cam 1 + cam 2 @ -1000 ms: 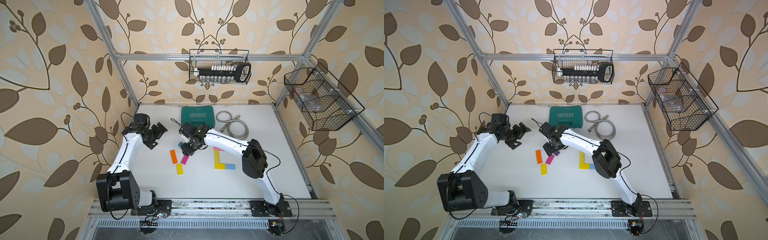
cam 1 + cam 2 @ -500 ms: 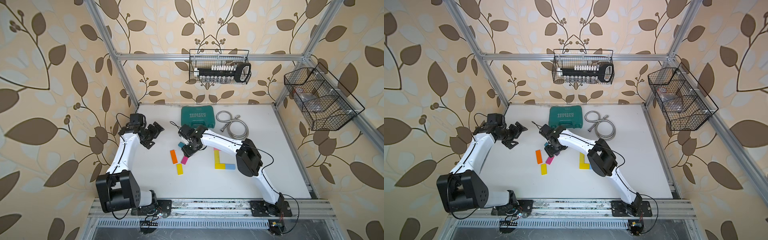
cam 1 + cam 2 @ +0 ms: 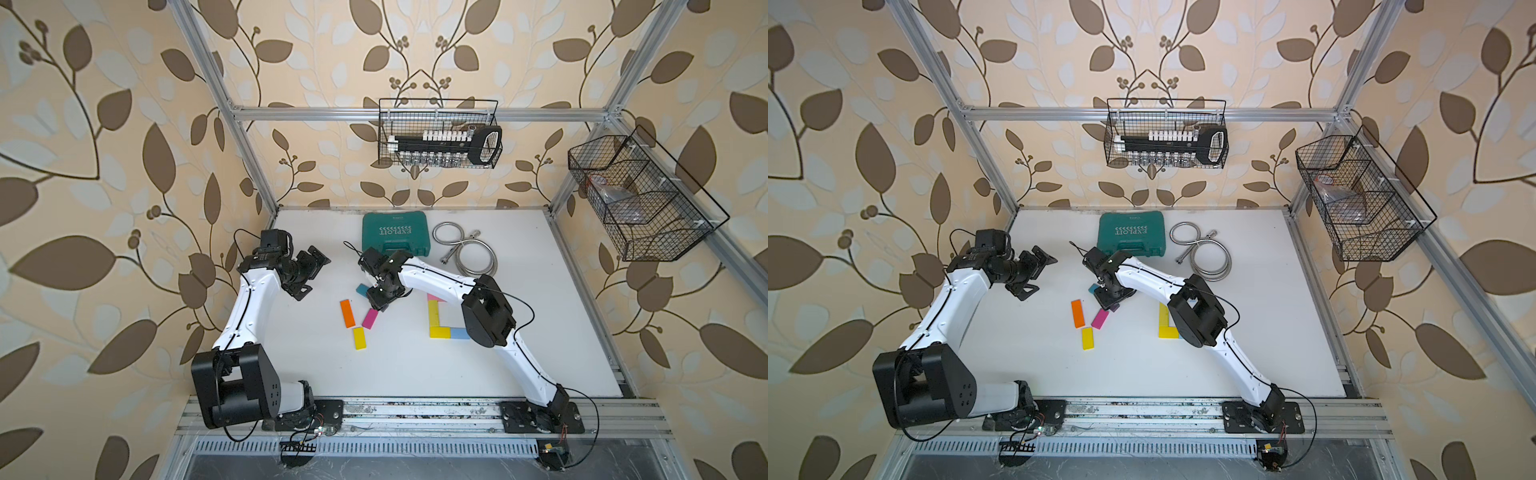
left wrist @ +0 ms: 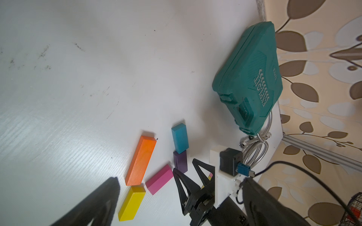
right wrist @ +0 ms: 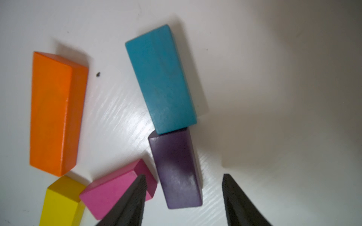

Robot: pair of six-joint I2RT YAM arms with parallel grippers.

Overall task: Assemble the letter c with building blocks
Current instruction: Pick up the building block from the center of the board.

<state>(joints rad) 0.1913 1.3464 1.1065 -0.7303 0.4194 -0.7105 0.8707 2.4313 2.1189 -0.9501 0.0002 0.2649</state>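
Note:
My right gripper stands open low over the table, its two fingers either side of a purple block with a gap on each side. End to end with the purple block lies a teal block. Beside them lie an orange block, a magenta block and a yellow block. To the right, a long yellow block, a short yellow block, a light blue block and a pink block form an angular shape, partly hidden by the right arm. My left gripper hangs open and empty at the left.
A green tool case and a coiled metal hose lie at the back of the white table. Two wire baskets hang on the walls, one at the back and one at the right.
My right gripper has come down over the purple block and its jaws have narrowed somewhat. The left arm has hardly moved.

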